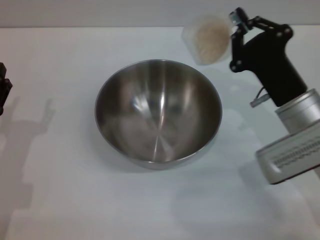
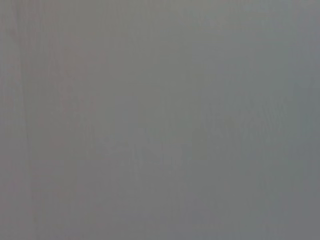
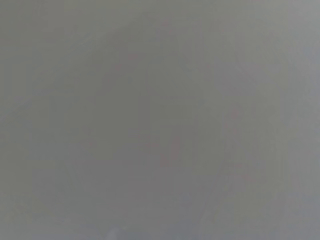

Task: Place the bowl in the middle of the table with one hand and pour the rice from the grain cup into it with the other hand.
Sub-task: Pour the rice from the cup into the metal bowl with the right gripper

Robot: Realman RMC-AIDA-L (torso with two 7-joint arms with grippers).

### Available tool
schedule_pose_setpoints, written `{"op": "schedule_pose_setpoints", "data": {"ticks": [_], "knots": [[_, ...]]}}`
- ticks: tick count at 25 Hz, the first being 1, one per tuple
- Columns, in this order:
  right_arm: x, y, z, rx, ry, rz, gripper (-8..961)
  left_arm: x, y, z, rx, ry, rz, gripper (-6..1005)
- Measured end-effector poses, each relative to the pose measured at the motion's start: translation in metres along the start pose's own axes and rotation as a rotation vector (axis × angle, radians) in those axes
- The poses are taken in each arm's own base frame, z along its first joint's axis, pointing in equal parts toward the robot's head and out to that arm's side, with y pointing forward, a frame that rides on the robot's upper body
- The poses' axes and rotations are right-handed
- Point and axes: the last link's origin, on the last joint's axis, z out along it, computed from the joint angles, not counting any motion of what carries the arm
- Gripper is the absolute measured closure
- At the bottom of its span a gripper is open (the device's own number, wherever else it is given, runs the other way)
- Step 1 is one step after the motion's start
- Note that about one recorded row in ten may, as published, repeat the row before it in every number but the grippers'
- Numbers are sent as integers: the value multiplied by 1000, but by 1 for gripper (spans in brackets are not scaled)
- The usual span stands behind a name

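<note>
Right hand (image 1: 231, 31) is raised at the far right of the tabletop (image 1: 60, 200), clamped on the rim of the grain cup (image 1: 207, 39). Cup is tipped, mouth facing the head camera, rice (image 1: 209, 40) visible inside as a pale mass; none seen in the bowl (image 1: 158, 112). Cup sits beyond and to the right of the bowl's far rim, apart from it.

Left hand (image 1: 4, 92) shows only as a dark sliver at the left edge, parked; its fingers are apart.

Handling, judged: cup is light, thin frosted plastic, likely to flex; a rim grip suits tilting. Rice is loose and will run quickly once tipped. Bowl looks stiff and slick, and may slide if nudged.

Tabletop is plain white, flat, matte, with arm shadows at left. Both wrist views show only featureless grey.
</note>
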Motion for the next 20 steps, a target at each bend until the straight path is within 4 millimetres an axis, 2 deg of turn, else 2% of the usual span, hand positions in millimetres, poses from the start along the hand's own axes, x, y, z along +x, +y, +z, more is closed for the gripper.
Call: {"op": "schedule_pose_setpoints", "data": {"ticks": [1, 3, 4, 5, 10, 15, 20], "knots": [[0, 0, 0, 0, 0, 0, 942, 0, 0, 0, -1, -1, 0, 158], [-4, 10, 4, -42, -1, -153, 942, 0, 1, -1, -7, -3, -1, 158], [-4, 10, 4, -42, -1, -153, 942, -1, 2, -1, -9, -4, -1, 159], [-9, 17, 5, -69, -24, -251, 941, -2, 3, -1, -15, -11, -2, 159], [-17, 28, 5, -121, -74, -420, 941, -3, 4, -1, -20, -22, -2, 158], [-18, 37, 6, -160, -83, -571, 941, -3, 4, -1, -21, -24, -3, 159], [-21, 42, 5, -180, -113, -649, 940, -3, 4, -2, -21, -25, -4, 159]]}}
